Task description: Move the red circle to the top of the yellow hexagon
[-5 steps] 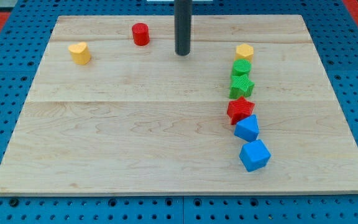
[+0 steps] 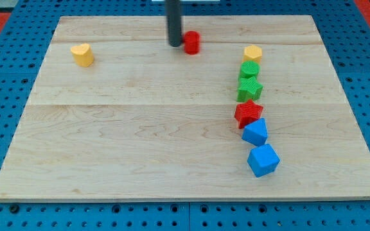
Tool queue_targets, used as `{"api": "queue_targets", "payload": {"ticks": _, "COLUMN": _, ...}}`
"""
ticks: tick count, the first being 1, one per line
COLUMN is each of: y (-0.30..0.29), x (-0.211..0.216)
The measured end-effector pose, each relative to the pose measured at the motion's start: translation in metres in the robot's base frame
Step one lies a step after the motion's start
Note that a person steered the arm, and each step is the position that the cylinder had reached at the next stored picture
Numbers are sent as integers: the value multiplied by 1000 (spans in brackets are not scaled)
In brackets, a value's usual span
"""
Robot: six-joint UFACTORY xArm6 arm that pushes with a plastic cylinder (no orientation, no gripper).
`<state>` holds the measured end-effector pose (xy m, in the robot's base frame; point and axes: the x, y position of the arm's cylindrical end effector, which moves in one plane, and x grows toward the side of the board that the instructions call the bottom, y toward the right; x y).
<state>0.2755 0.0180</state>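
The red circle (image 2: 192, 42) stands near the board's top edge, a little left of centre-right. My tip (image 2: 174, 44) is right against its left side. The yellow hexagon (image 2: 252, 53) sits to the view's right of the red circle, at the head of a column of blocks, about a hand's width away.
Below the yellow hexagon run a green circle (image 2: 250, 69), a green star (image 2: 250, 88), a red star (image 2: 248, 113), a blue block (image 2: 255, 133) and a blue cube (image 2: 263, 160). A yellow heart (image 2: 81, 54) sits at the upper left of the wooden board (image 2: 140, 141).
The red circle has slid to the view's right, from the upper left area toward the yellow hexagon. My tip has moved from its right side to its left side.
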Motion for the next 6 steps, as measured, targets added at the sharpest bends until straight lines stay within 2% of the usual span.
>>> {"api": "queue_targets", "payload": {"ticks": 1, "y": 74, "x": 2}}
{"api": "queue_targets", "payload": {"ticks": 2, "y": 94, "x": -2}}
{"api": "queue_targets", "payload": {"ticks": 3, "y": 48, "x": -32}}
{"api": "queue_targets", "payload": {"ticks": 4, "y": 124, "x": -43}}
{"api": "queue_targets", "payload": {"ticks": 5, "y": 207, "x": -27}}
{"api": "queue_targets", "payload": {"ticks": 6, "y": 203, "x": -5}}
